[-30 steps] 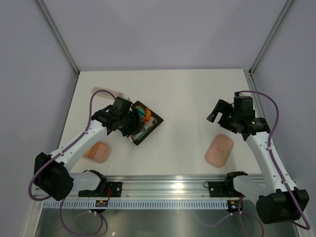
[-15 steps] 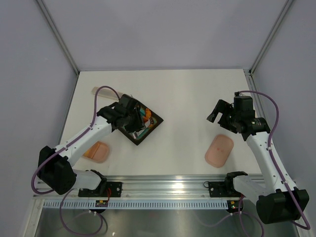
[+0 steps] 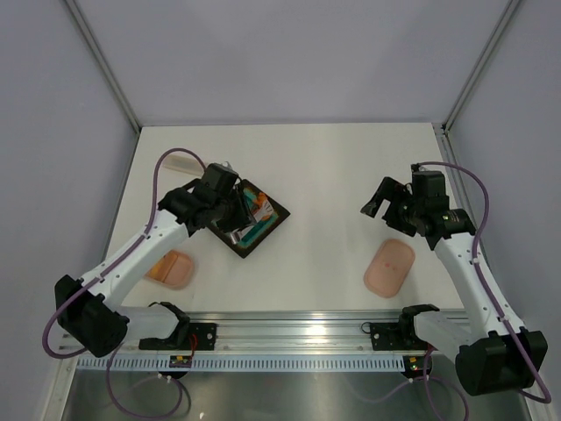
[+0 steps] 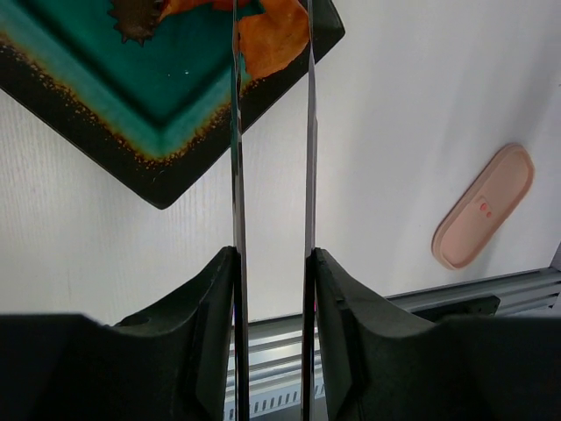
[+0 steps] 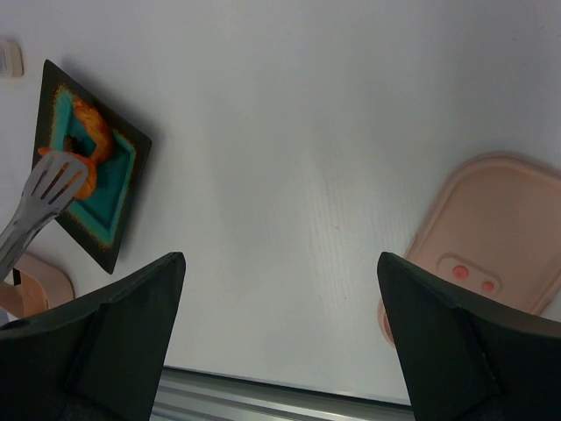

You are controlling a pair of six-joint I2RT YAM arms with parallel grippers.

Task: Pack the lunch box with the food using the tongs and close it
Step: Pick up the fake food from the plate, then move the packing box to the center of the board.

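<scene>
Since one second ago, the left jaws have come closer together around the tongs [image 4: 235, 158], so the two thin metal arms now stand almost parallel and narrow. The left wrist has also shifted a little over the dark tray [image 4: 158, 175], and the right arm has turned slightly toward the left. I judge that this is the squeeze on another piece of food: the orange shrimp-like piece [image 4: 273, 39] sits between the tong arms at the tray's corner. The tips themselves are cut off in the left wrist view, so I cannot tell if the piece is really pinched or lifted. A dark brown piece [image 4: 136, 17] lies beside it on the teal centre.

The left gripper [image 4: 272, 263] holds the tongs by their back part, and the arm reaches forward from its base with the wrist bent down over the tray.

The lunch box [image 3: 171, 268] waits open on the desk near the left arm's base, well apart from its lid [image 3: 389, 267], which lies on the right side. Some food is already packed.

The right gripper [image 5: 280, 333] hangs above the bare desk, just beyond the lid, with its jaws spread wide and holding nothing.
</scene>
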